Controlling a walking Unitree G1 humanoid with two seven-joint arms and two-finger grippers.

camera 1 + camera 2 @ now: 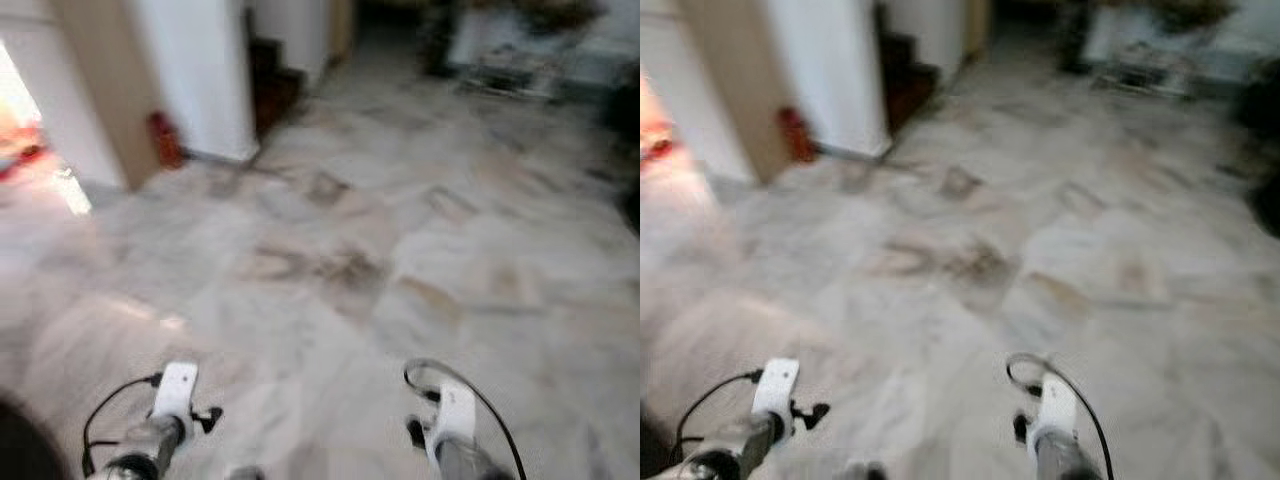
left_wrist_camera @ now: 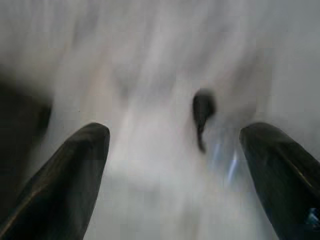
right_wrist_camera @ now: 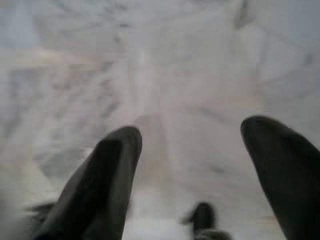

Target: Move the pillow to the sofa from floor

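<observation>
Both eye views are blurred. My two silver arms hang low at the bottom edge of the eye views, the left arm and the right arm over pale marble floor. In the left wrist view my left gripper is open, its two black fingers wide apart with a small dark object showing between them over blurred floor. In the right wrist view my right gripper is open too, its fingers spread over marble with nothing held.
A white pillar and a tan wall panel stand at the upper left, with a red object at their foot. Dark stairs lie behind. Blurred furniture stands at the far right. Bright light falls at the left edge.
</observation>
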